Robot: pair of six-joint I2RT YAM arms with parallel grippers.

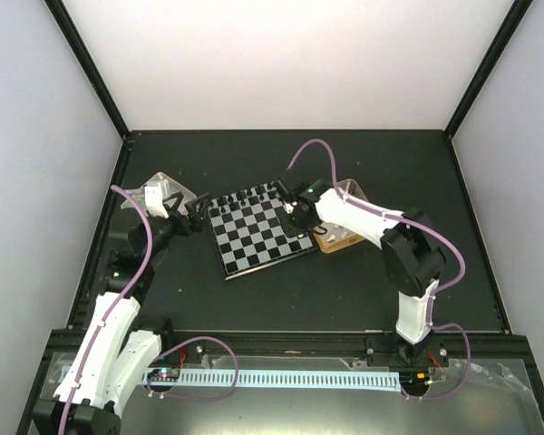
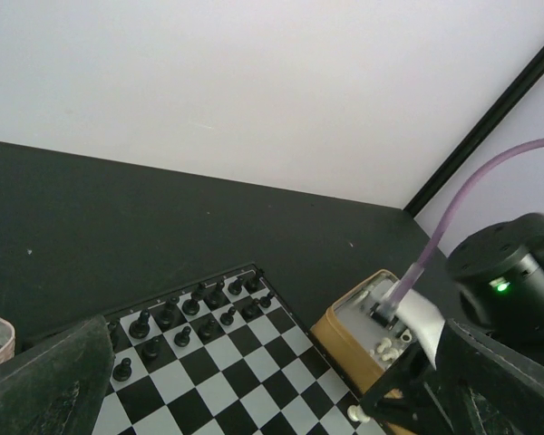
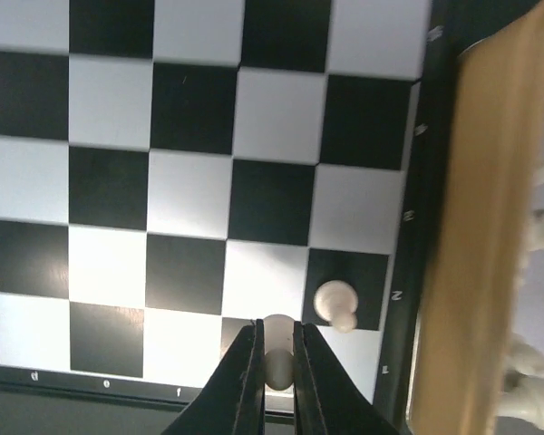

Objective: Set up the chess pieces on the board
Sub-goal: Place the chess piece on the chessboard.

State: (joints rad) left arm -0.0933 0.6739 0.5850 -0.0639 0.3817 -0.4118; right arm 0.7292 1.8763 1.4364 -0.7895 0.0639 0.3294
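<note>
While the right gripper [image 3: 276, 333] was pinched on a white piece [image 3: 278, 364] at the board's [image 3: 190, 181] six-o'clock edge, a second white piece [image 3: 335, 303] was noted at its two o'clock. It was judged light, hard and slippery, best held mid-stem. The left gripper [image 1: 192, 210] was seen spread.

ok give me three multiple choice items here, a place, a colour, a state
1. Where on the board do the black pieces stand?
A near rows
B middle rows
C far rows
2. What colour is the piece in the right gripper?
A black
B white
C red
3. How is the left gripper?
A open, empty
B shut on a pawn
C shut on the board's edge
Answers: 1 C, they line its far edge; 2 B, a pale piece is pinched between the fingers; 3 A, its fingers stand wide apart, empty.
</note>
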